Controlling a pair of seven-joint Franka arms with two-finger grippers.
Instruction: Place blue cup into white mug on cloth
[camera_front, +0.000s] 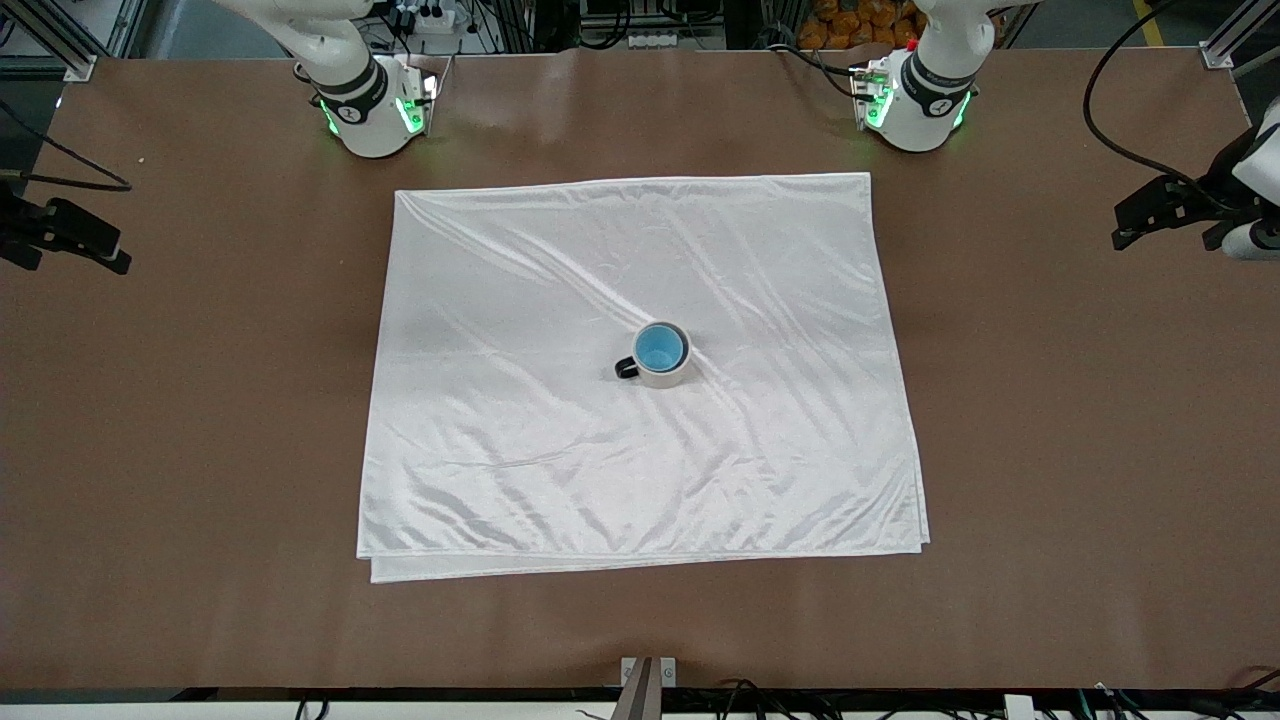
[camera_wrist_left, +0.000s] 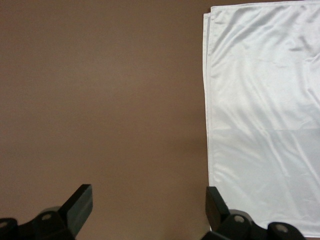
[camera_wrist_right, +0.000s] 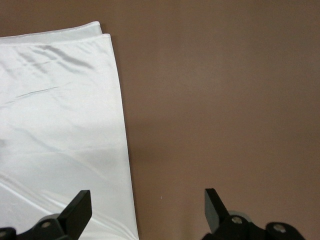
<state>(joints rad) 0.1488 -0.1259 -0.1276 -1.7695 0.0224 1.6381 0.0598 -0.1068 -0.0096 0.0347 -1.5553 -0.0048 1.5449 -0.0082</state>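
The blue cup (camera_front: 660, 347) sits upright inside the white mug (camera_front: 664, 377), which stands near the middle of the cloth (camera_front: 560, 260) with its black handle (camera_front: 625, 368) toward the right arm's end. My left gripper (camera_wrist_left: 149, 206) is open and empty, high over bare table off the cloth's edge at the left arm's end; it also shows in the front view (camera_front: 1135, 225). My right gripper (camera_wrist_right: 147, 207) is open and empty, high over bare table off the cloth's edge at the right arm's end; it also shows in the front view (camera_front: 100, 245). Both arms wait.
The brown table (camera_front: 1050, 450) surrounds the cloth on all sides. The cloth's doubled edge (camera_front: 640, 562) lies nearest the front camera. The cloth's edge shows in the left wrist view (camera_wrist_left: 260, 125) and the right wrist view (camera_wrist_right: 60, 125). A small bracket (camera_front: 648, 672) sits at the table's near edge.
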